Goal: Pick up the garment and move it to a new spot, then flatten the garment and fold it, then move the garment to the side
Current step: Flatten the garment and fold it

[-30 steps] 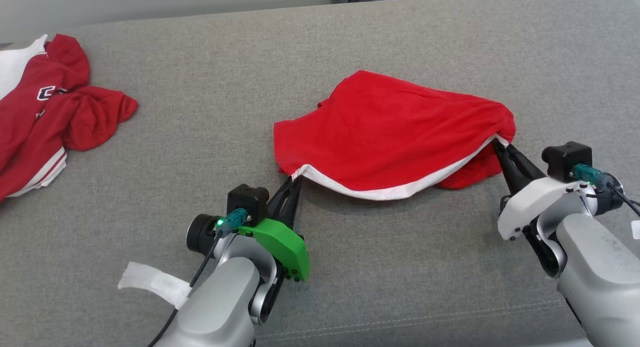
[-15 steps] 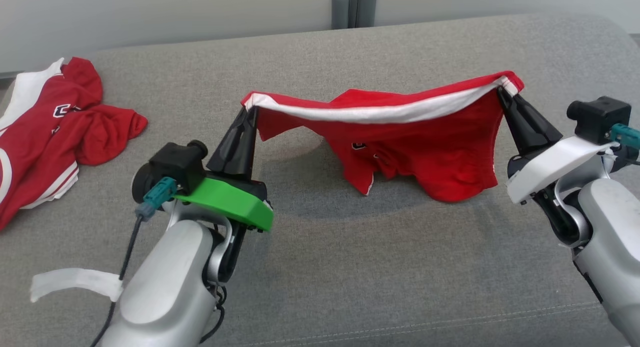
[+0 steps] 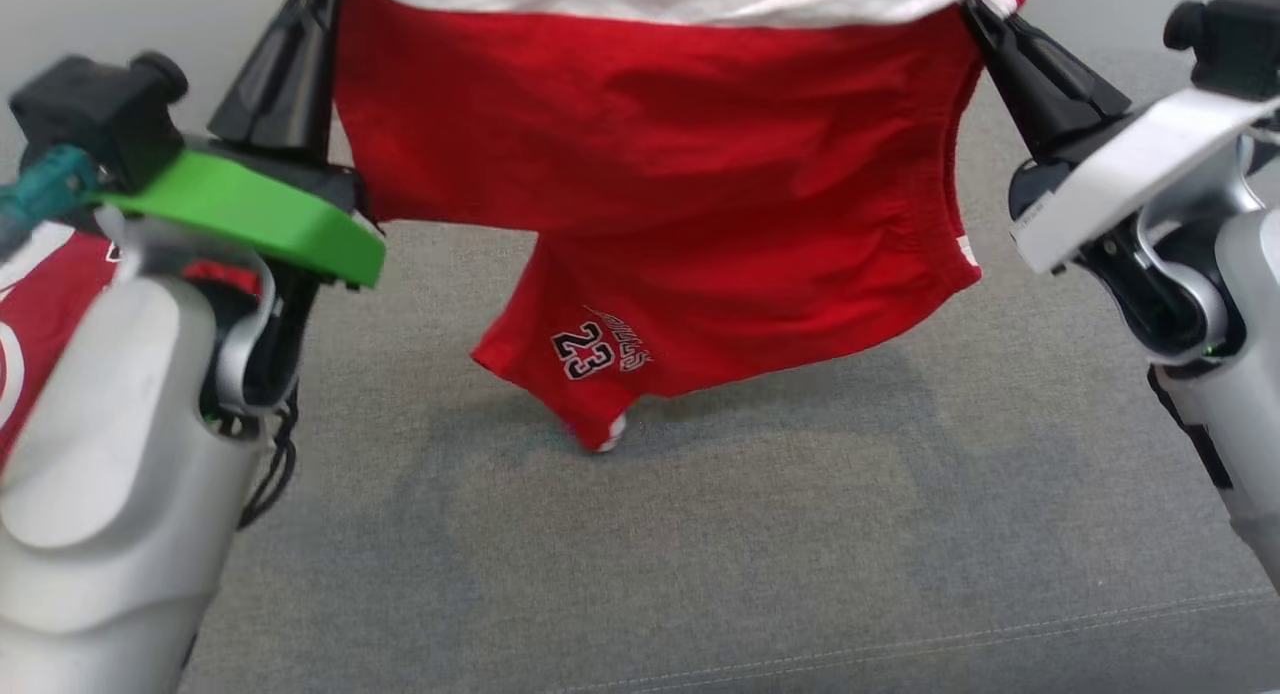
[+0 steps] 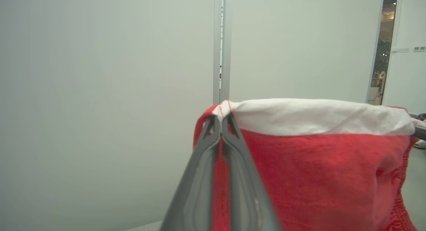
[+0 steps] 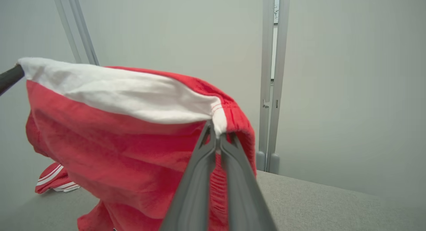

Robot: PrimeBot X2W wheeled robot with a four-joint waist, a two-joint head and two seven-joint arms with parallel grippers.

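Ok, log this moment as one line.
left end effector: shut on red basketball shorts, leg-hem corner | right end effector: shut on waistband corner | shorts: hanging spread between them over grey cushion

The left gripper (image 3: 318, 4) has two long, dark grey tapered fingers (image 4: 201, 177) set on a bright green plastic wrist cover (image 3: 250, 219). The right gripper (image 3: 978, 14) has the same fingers on a white plastic wrist cover (image 3: 1120, 174). Each wrist carries a black boxy camera (image 3: 85, 99); the left one has a teal plug (image 3: 45, 182). The smooth pale grey forearm shells (image 3: 110, 454) look rounded, and a thin black cable (image 3: 283, 452) loops beside the left one.
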